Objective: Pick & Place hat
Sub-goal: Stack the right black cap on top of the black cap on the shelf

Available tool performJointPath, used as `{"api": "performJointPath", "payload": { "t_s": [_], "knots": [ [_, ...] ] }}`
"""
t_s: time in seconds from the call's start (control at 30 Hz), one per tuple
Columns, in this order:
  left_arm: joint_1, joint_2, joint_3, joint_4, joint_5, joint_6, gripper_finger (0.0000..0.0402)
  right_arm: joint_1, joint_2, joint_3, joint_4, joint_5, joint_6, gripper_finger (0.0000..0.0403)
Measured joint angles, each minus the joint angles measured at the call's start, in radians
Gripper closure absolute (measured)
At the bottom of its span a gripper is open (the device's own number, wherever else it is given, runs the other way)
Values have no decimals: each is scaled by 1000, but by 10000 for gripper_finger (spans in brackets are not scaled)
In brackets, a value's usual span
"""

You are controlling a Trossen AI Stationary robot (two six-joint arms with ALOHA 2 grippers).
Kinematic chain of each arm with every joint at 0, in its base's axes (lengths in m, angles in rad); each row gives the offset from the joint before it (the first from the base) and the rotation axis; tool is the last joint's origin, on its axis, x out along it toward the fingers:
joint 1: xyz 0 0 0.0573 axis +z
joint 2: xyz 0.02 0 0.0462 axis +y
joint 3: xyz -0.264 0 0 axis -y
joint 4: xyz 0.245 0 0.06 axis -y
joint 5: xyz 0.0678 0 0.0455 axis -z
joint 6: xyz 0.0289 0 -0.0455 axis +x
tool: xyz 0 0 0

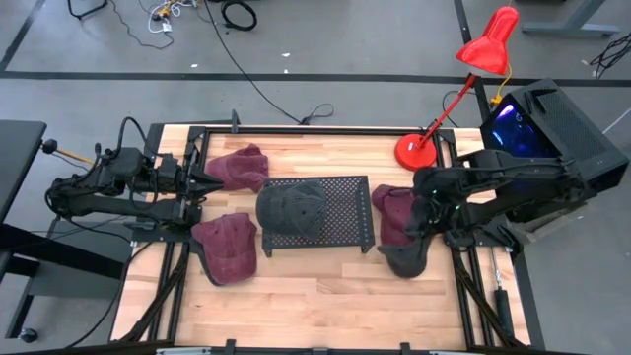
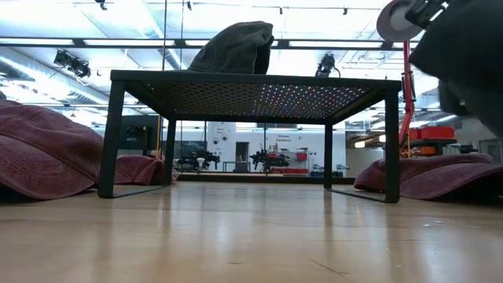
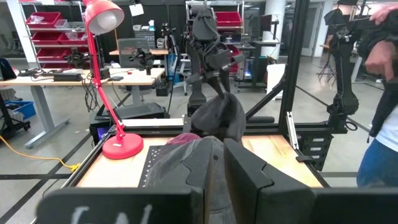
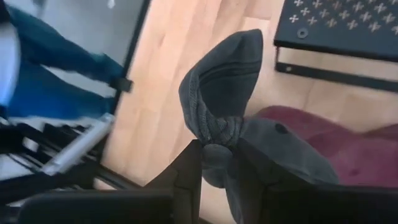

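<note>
A dark grey hat [image 1: 291, 207] lies on top of the black mesh stand [image 1: 345, 202], in the middle of the table. Three maroon hats lie on the wood: one far left [image 1: 240, 168], one near left [image 1: 227, 248], one right of the stand [image 1: 392, 209]. My right gripper [image 4: 216, 163] is shut on a second dark grey hat [image 1: 402, 258] over the table's right side, near the right maroon hat. In the low view this hat [image 2: 468, 59] hangs high at the right. My left gripper [image 3: 222, 146] waits shut at the table's left edge, pointing toward the stand. My right gripper pinches the second grey hat between its two fingers at a bunched fold of cloth [image 4: 217, 134] where the brim [image 4: 227, 68] meets the crown [image 4: 283, 152]. The hat is lifted clear of the table, above the right maroon hat [image 4: 348, 155].
A red desk lamp [image 1: 473, 69] stands with its base [image 1: 416, 151] on the table's far right corner. The stand's legs [image 2: 110, 134] leave open room beneath it. Bare wood lies along the near edge [image 1: 315, 296]. A person [image 3: 382, 118] stands beyond the table's near side.
</note>
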Motion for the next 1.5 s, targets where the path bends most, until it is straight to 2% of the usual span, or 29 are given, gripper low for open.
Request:
{"api": "performJointPath", "payload": {
  "t_s": [0.1,0.5,0.73,1.07,1.5],
  "knots": [
    [0,0,0,0,0,0,353,-36,-29,-10,2,-36,55,336],
    [0,0,0,0,0,0,353,-197,-137,-119,2,-65,178,336],
    [0,0,0,0,0,0,353,-251,-167,-193,4,-212,212,336],
    [0,0,0,0,0,0,353,-285,-167,-198,25,-127,204,336],
    [0,0,0,0,0,0,353,-330,-167,-198,24,-71,218,333]
  ]
}}
